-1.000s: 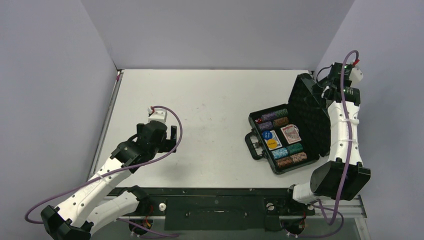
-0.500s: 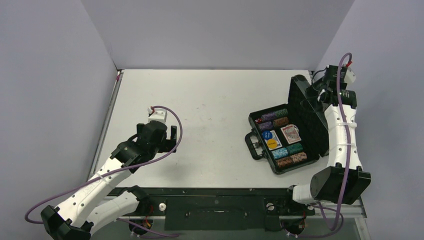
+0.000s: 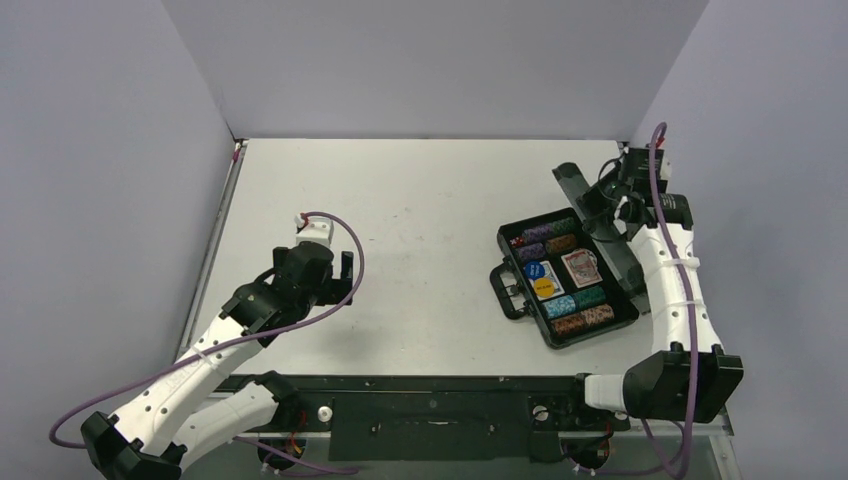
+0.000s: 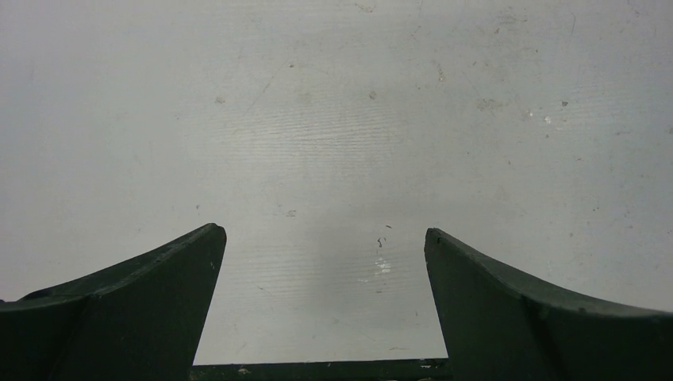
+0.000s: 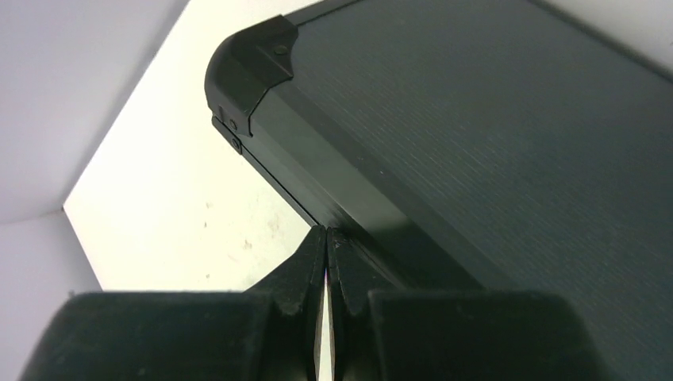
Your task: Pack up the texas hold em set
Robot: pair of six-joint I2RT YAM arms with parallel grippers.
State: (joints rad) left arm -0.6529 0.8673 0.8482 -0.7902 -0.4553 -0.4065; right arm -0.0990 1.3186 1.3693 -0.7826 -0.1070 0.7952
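The black handled case lies open at the right of the table. In it are stacks of coloured poker chips, a blue disc, a yellow disc, a card deck and red dice. Its lid leans partly down over the base. My right gripper is shut and empty, its tips against the lid's outer edge. My left gripper is open and empty over bare table, far left of the case.
The case's handle points toward the table's middle. Grey walls stand on the left, back and right; the right wall is close behind the right arm. The bare tabletop lies between the two arms.
My right gripper has moved left and down, and the lid has swung from upright to leaning over the base. The left arm has not moved.
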